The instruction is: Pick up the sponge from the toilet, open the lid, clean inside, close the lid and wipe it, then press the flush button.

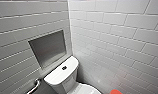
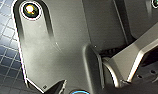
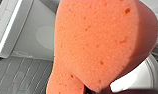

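**White-tiled corner, sponge gripped beside the toilet**

White brick-laid wall tiles (image 1: 115, 30) meet in a corner, and the left wall has a grey rectangular niche (image 1: 48, 47) sunk into it. Below the niche stands the toilet (image 1: 61, 77), its cistern set slantwise against the left wall. The button (image 1: 64, 67), dark and round, sits in the middle of the cistern top. A chrome rail (image 1: 34, 87) is fixed to the wall near the cistern's left end. Forward of the cistern a white rounded part of the toilet shows at the head view's lower edge. Whether that is the lid or the bowl under it cannot be told.

The sponge (image 1: 115, 91) is off the toilet, to the right of the bowl end and apart from it, with wall tiles behind. In the right wrist view it looms close, orange-red, pitted with small pores and narrowing to a waist. The right gripper (image 3: 88, 89) is clenched on it: a dark part peeks out at the sponge's edge, and the rest is hidden by the foam. Behind the sponge are a grey slab (image 3: 27, 32) with a white edge, grey tiles and a curved white rim (image 3: 142, 75).

The left wrist view has the robot's dark plate over a floor (image 2: 5, 62) of small blue-grey square tiles. Whether the left gripper is released or clenched cannot be told.
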Controlling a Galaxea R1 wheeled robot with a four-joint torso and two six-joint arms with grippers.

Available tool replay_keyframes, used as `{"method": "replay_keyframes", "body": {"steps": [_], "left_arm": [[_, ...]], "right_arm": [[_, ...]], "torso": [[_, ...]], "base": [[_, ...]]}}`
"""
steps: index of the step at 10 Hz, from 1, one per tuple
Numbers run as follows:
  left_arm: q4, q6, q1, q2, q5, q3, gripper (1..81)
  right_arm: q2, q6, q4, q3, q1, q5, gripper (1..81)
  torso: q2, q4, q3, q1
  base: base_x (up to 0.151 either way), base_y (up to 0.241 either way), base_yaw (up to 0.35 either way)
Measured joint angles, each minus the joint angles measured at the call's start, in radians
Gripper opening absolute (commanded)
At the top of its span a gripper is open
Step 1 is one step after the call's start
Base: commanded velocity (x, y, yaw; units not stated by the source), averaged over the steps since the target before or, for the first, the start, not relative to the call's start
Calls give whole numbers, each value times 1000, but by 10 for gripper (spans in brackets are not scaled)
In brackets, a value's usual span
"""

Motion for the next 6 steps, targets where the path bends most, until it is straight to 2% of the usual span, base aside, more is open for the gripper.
{"method": "replay_keyframes", "body": {"steps": [2, 5, 6], "left_arm": [[0, 0, 8, 0, -1, 0, 811], [0, 0, 8, 3, 0, 0, 811], [0, 0, 7, 8, -1, 0, 811]], "right_arm": [[63, 2, 25, -129, 81, -53, 10], [191, 5, 46, -335, 116, -119, 10], [231, 8, 50, -371, 129, -136, 10]], "torso": [[0, 0, -22, 0], [1, 0, -115, 1], [1, 0, -123, 1]], "base": [[0, 0, 0], [0, 0, 0], [0, 0, 0]]}}
